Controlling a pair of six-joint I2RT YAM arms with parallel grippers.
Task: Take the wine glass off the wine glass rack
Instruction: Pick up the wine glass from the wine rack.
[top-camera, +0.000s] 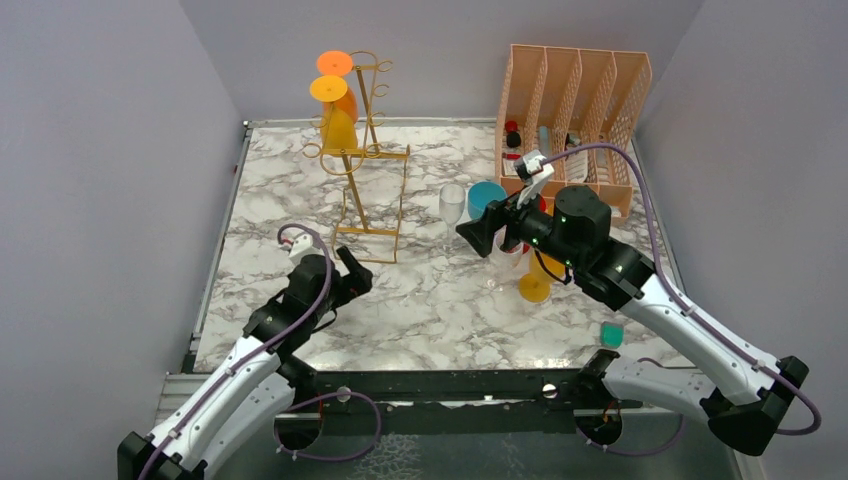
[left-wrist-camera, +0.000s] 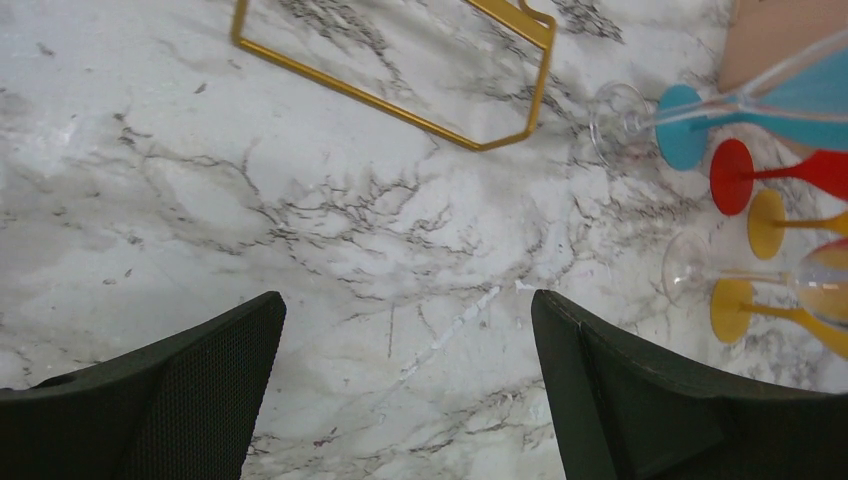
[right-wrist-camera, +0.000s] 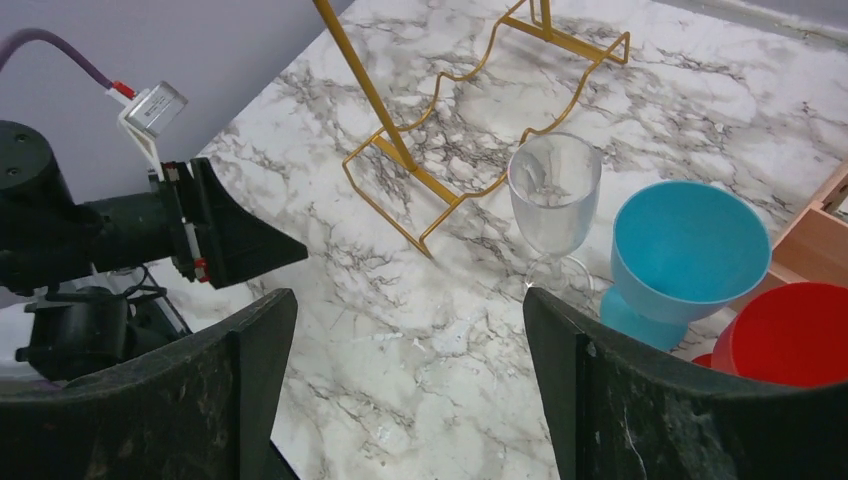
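My right gripper (right-wrist-camera: 410, 300) is wide open. Its two dark fingers (right-wrist-camera: 240, 390) are spread with only bare marble between them, and I hold nothing. The clear wine glass (right-wrist-camera: 553, 195) stands upright on the table (right-wrist-camera: 330, 250) just beyond the fingertips, ahead and nearer my right-hand finger, touching neither. It is off the rack (right-wrist-camera: 470, 140), whose gold wire base lies behind and to the left of it, near but apart.

Close on the glass's right stands a blue glass (right-wrist-camera: 690, 250), and a red glass (right-wrist-camera: 795, 335) sits by the outer side of that same finger, so that side is tight. To the left the marble is open as far as my left arm (right-wrist-camera: 150, 235).

My left gripper (left-wrist-camera: 407, 297) is spread wide too, with nothing between its fingers (left-wrist-camera: 200, 400). It hangs over bare marble, and the near corner of the rack's base lies ahead of it.

From above, the rack (top-camera: 365, 150) stands upright toward the back left of the table. An orange glass (top-camera: 335, 63) and a yellow glass (top-camera: 339, 130) hang foot-up on its upper hooks. A peach organiser (top-camera: 575, 100) fills the back right corner, just behind my right wrist. The table's left edge runs beside my left arm, and grey walls close in on three sides.
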